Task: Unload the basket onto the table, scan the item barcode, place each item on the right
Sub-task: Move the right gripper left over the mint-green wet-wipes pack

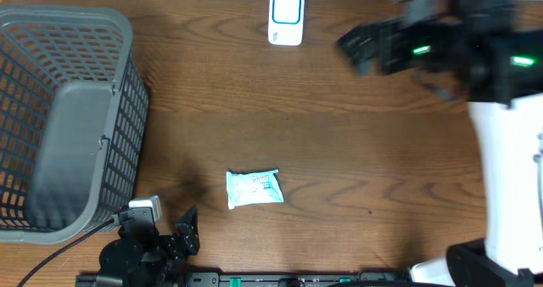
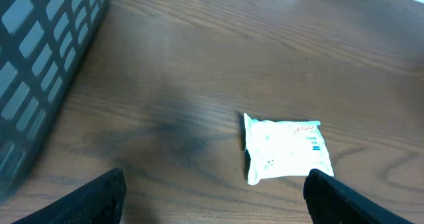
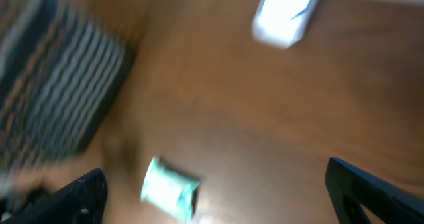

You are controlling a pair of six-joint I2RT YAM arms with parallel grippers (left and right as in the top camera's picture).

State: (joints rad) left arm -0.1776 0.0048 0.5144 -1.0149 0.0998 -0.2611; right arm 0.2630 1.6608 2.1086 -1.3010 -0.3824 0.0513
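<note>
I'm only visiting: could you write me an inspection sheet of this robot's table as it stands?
Surface: brown wooden table.
Job's things: white packet lying flat, untouched; white-and-blue device, likely the scanner, at the far edge.
Clutter: grey mesh basket on the left, looks empty.
Grippers: left gripper open, low before the packet; right gripper open, raised, blurred.
Cables: black cable beside the basket.
Surroundings: nothing seen.
</note>
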